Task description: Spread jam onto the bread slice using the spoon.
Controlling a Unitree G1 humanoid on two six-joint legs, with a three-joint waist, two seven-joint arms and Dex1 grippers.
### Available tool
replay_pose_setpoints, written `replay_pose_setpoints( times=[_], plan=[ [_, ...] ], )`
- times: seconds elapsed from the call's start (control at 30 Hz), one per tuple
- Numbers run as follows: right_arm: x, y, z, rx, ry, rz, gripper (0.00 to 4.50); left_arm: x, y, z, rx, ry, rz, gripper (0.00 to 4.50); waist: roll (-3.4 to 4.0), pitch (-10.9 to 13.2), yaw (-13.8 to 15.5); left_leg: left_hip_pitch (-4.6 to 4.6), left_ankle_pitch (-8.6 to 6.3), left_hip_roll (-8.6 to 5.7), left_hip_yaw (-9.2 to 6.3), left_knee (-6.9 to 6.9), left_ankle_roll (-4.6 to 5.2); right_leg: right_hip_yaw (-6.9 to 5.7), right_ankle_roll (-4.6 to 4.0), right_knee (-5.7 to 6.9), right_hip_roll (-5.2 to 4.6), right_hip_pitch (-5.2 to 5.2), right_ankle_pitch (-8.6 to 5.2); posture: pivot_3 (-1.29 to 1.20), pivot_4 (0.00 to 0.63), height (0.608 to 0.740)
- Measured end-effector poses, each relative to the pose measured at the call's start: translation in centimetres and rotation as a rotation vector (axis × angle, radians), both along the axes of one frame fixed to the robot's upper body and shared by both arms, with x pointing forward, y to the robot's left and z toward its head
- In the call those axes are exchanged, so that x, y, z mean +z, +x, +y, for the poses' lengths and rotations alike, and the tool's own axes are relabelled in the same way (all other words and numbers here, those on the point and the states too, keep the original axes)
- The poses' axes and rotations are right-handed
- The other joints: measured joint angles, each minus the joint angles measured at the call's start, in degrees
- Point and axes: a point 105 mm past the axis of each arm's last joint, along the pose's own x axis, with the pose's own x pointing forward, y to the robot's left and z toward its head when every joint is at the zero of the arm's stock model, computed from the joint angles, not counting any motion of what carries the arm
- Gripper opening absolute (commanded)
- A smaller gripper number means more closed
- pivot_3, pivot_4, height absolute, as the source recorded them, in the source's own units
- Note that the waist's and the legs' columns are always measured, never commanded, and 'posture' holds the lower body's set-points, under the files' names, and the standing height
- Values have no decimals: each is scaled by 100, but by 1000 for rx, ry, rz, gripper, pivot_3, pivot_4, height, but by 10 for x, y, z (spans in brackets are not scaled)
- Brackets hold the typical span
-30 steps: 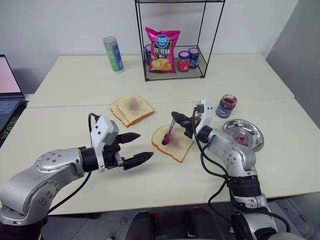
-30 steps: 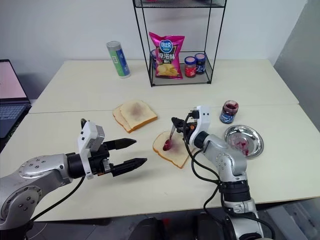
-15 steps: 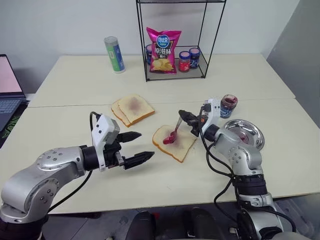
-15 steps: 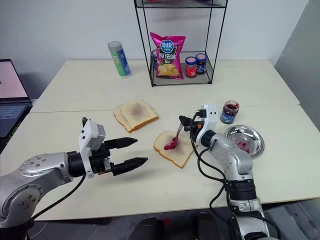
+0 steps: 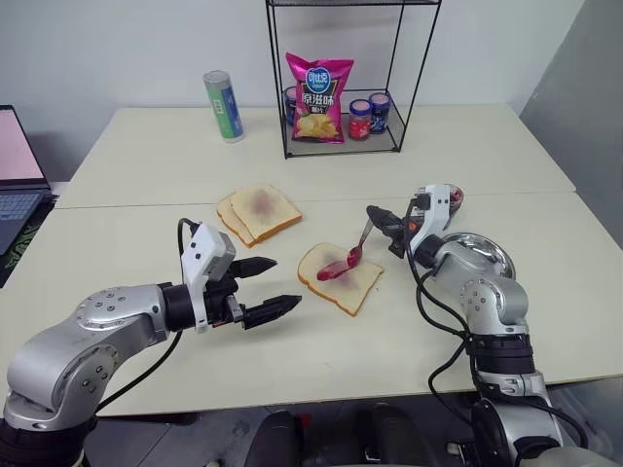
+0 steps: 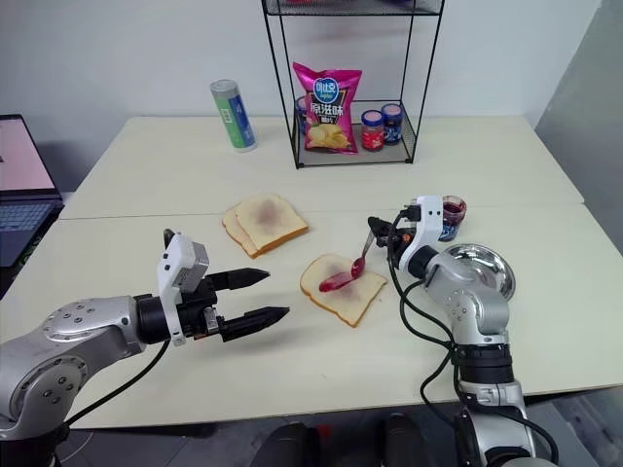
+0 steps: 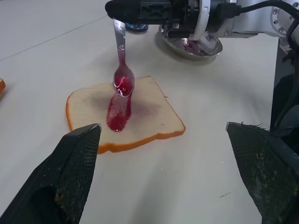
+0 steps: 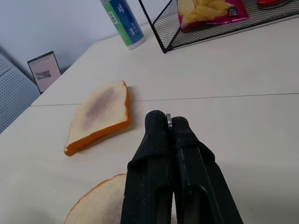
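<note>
Right gripper (image 5: 375,216), two black fingers pressed together, pinches the handle end of the small slim silvery metal spoon (image 5: 356,250). The spoon slants down from the fingers toward the robot's left; its purple-red stained bowl sits at the wet red-purple smear (image 7: 118,109) near the middle of the single square slice of white bread with a golden-tan crust (image 5: 338,276). In the left wrist view the bowl meets the upper end of the smear; whether it presses into the bread cannot be told.

Left gripper (image 5: 266,287) hovers above the pale table (image 5: 146,185), near the bread slice on its left side, fingers spread wide with nothing between them.

The small clear glass jar of dark purple-red jam (image 6: 450,216) stands just behind the right wrist, partly hidden by it. The round steel dish (image 6: 480,269) lies just beside the right forearm, red traces in it.

Two overlapped bread slices with a dull stain (image 5: 257,212) lie well apart, farther back on the table. A black wire rack (image 5: 341,97) at the rear holds a pink crisp bag (image 5: 317,97) and red-lidded jars (image 5: 358,118); a green-and-blue cylindrical can (image 5: 222,105) stands to its left.
</note>
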Motion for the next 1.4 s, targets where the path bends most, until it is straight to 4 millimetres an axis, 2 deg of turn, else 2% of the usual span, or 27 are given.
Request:
replay_pose_setpoints(
  times=[0.2, 0.37, 0.67, 1.07, 1.4],
  plan=[
    [6, -1, 5, 1, 85, 39, 35, 0, 0, 0, 0, -2, -4, 4500, 0, 0, -12, -1, 0, 2, 0, -1, 0, 0, 0, 0, 0, -1, 0, 0, 150, 740],
    [7, -7, 27, 57, 158, 77, 35, -1, 0, 0, 3, -1, 0, 4500, 0, 0, -26, -1, 0, 4, 0, -2, 0, 1, 0, 0, 0, -2, 0, 0, 150, 740],
    [3, -12, 42, 90, 173, 107, 35, -3, -1, 1, 6, -2, 10, 4500, 0, 0, -28, -1, 0, 3, 0, -2, 0, 0, 0, -1, 0, -1, 0, 0, 150, 740],
    [-15, -15, 35, 73, 125, 134, 35, -5, -2, 2, 7, -1, 17, 4500, 0, 0, -28, 0, 0, 3, 0, -2, 0, 0, 0, -1, 0, -1, 0, 0, 150, 740],
    [-16, -20, 13, 40, 88, 111, 35, 0, -2, 0, -19, 1, -2, 4500, 0, 0, -12, 0, 0, -1, 0, -2, 0, 0, 0, -2, 0, 0, 0, 0, 150, 740]
  ],
)
